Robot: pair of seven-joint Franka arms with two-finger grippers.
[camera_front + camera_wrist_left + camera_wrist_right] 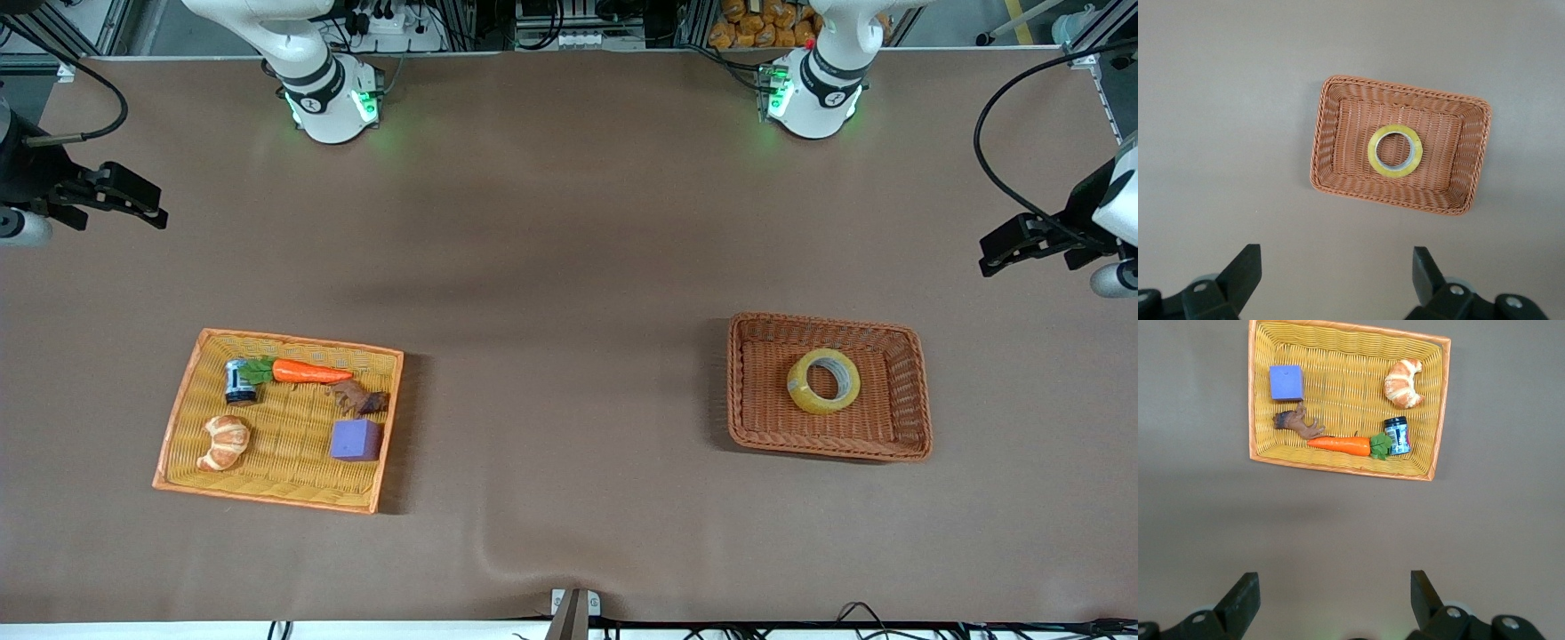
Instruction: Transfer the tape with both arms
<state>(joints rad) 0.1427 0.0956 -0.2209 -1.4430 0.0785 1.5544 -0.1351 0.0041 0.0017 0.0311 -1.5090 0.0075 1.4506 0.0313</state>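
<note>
The tape (823,380), a yellowish ring with a grey-white core, lies flat in the middle of a brown wicker basket (916,391) toward the left arm's end of the table. The left wrist view shows the tape (1395,151) inside the basket (1321,147) from above. My left gripper (987,253) hangs high over bare table at that end, open and empty (1337,257). My right gripper (158,209) hangs high over bare table at the right arm's end, also open and empty (1335,580).
A yellow wicker basket with an orange rim (178,418) sits toward the right arm's end. It holds a croissant (224,442), a carrot (307,372), a small dark jar (239,382), a purple cube (356,439) and a brown toy (360,399).
</note>
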